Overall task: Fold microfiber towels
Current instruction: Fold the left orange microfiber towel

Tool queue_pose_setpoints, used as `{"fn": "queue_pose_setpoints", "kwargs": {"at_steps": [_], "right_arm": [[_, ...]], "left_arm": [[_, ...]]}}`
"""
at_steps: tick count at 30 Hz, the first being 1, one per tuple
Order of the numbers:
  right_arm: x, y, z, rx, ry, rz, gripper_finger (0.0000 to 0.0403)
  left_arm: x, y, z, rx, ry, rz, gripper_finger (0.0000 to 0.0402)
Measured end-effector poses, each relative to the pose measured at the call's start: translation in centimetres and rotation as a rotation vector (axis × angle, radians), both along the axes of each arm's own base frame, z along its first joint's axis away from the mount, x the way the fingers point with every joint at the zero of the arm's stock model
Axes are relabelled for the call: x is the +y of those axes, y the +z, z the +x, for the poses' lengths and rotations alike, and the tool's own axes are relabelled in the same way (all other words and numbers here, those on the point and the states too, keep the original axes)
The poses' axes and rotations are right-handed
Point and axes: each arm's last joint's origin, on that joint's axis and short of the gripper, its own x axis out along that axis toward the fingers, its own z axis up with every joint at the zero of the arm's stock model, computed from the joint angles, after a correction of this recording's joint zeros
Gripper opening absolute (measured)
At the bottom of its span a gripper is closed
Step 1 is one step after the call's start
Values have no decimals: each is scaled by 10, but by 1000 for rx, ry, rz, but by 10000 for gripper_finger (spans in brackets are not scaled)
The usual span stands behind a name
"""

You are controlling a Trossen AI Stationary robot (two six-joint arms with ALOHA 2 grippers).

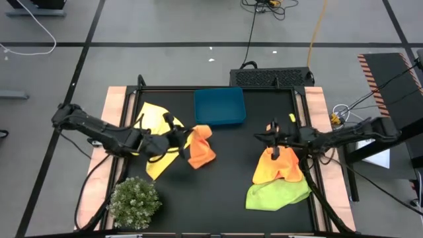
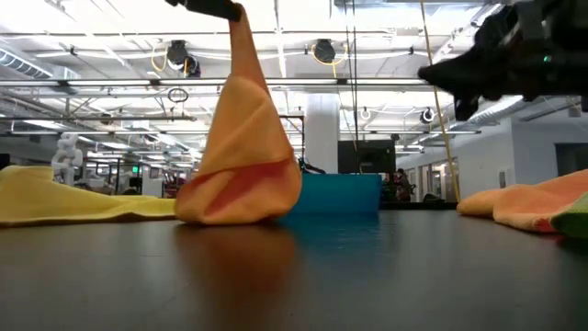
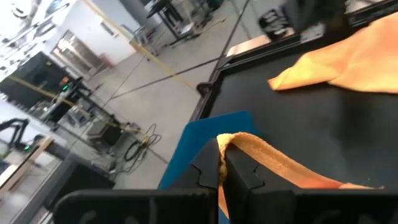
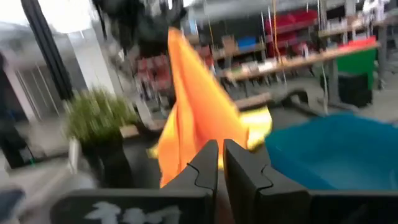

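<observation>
The left claw was clamped on one corner of an orange towel, lifting it so the cloth hung in a cone with its lower edge resting on the tabletop, probably to shake it open before folding. The right claw was closed on nothing, hovering above the heap of orange and lime green towels. A yellow towel lay spread beside the blue bin, likely waiting its turn
</observation>
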Motion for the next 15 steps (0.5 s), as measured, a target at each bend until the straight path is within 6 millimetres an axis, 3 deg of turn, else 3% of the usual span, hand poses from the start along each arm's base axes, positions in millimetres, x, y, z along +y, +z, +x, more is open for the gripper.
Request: {"fn": "queue_pose_setpoints", "kwargs": {"at_steps": [9,15], "right_arm": [[1,10,34,7,7,-17,15],[2,0,51,87,9,-56,15]], "left_arm": [[23,-1,7,-1,-45,-88,11],[29,-2,8,-24,-58,-152,7]]}}
